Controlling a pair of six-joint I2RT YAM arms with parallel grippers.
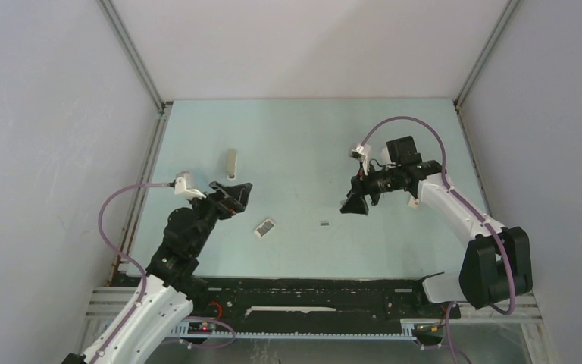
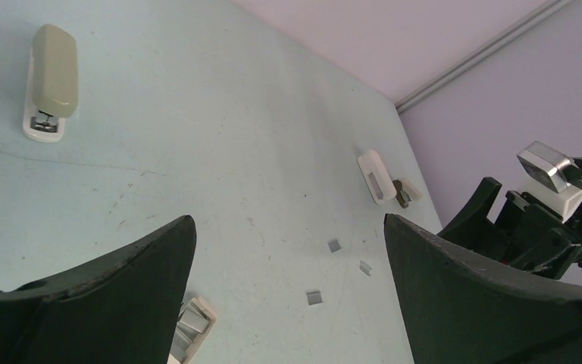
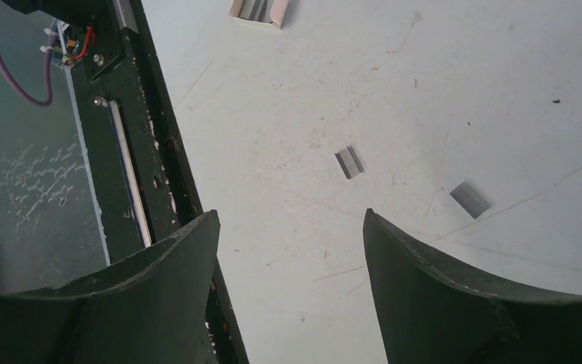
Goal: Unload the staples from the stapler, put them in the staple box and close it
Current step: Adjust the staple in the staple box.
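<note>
**Mid-bench: staples already out**

Loose staples (image 3: 349, 161) lie near the centre of the bench (image 1: 311, 136). The stapler (image 2: 375, 174) rests left of its centre. Left jaws and right jaws stand open, empty. Unloading looks largely done, though strips left inside would not show.

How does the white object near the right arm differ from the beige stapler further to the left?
Colour: the object is bright white; the stapler has a beige top on a white base. Company: the white object lies beside a small brown piece, with the staples scattered near it; the stapler lies alone. Both are oblong and rest on the table.
</note>
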